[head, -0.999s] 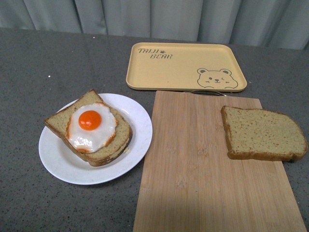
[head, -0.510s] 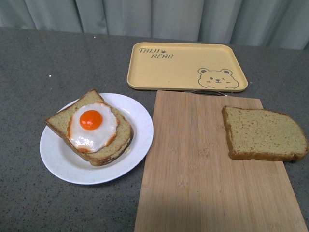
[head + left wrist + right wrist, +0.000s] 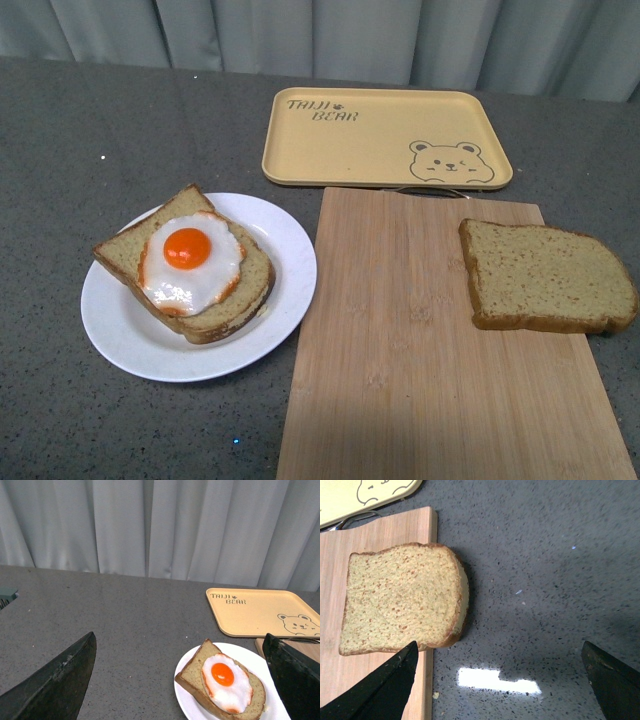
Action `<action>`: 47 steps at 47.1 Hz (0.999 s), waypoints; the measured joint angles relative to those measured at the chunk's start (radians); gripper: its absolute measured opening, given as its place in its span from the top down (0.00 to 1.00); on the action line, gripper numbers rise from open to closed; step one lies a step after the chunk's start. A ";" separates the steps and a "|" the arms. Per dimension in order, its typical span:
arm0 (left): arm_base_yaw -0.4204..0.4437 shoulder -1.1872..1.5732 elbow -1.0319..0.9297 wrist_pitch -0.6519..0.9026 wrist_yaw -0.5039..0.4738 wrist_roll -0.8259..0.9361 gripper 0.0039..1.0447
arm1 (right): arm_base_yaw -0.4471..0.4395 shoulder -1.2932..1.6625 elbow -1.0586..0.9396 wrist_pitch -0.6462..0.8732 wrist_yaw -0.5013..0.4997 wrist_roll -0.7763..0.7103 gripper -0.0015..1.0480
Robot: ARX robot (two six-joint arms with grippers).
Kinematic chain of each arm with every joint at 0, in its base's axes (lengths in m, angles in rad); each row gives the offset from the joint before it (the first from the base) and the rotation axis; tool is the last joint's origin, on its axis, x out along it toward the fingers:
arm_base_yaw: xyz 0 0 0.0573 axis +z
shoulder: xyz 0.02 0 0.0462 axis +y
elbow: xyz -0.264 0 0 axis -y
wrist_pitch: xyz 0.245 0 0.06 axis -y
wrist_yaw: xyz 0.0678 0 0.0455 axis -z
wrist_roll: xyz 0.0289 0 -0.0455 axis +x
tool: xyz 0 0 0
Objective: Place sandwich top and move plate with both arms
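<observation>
Your right gripper (image 3: pixel 498 647) hangs wide open beside the bread slice (image 3: pixel 545 275), which overhangs the board's (image 3: pixel 420 360) right edge. Grip that overhanging crust end and lift it level. Your left gripper (image 3: pixel 178 636), also open, hovers near the plate (image 3: pixel 120 340).

Sandwich top (image 3: pixel 402 597) on bamboo board (image 3: pixel 385 532) edge

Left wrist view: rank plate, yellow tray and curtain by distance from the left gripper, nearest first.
From the left gripper:
1. plate: just ahead, close beside one finger.
2. yellow tray: beyond the plate, farther across the table.
3. curtain: at the back, behind the table's far edge.
</observation>
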 joint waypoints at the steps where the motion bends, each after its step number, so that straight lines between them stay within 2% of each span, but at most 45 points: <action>1: 0.000 0.000 0.000 0.000 0.000 0.000 0.06 | -0.010 0.035 0.019 -0.014 -0.034 0.003 0.09; 11: 0.000 0.000 0.000 0.000 0.000 0.000 0.06 | -0.034 0.187 0.103 -0.058 -0.182 0.031 0.09; 20: 0.000 0.000 0.000 0.000 0.000 0.000 0.06 | -0.013 0.301 0.194 -0.117 -0.282 0.045 0.09; 40: 0.000 0.000 0.000 0.000 0.000 0.000 0.06 | 0.087 0.488 0.364 -0.140 -0.309 0.152 0.09; 47: 0.000 0.000 0.000 0.000 0.000 0.000 0.06 | 0.115 0.520 0.399 -0.126 -0.292 0.194 0.29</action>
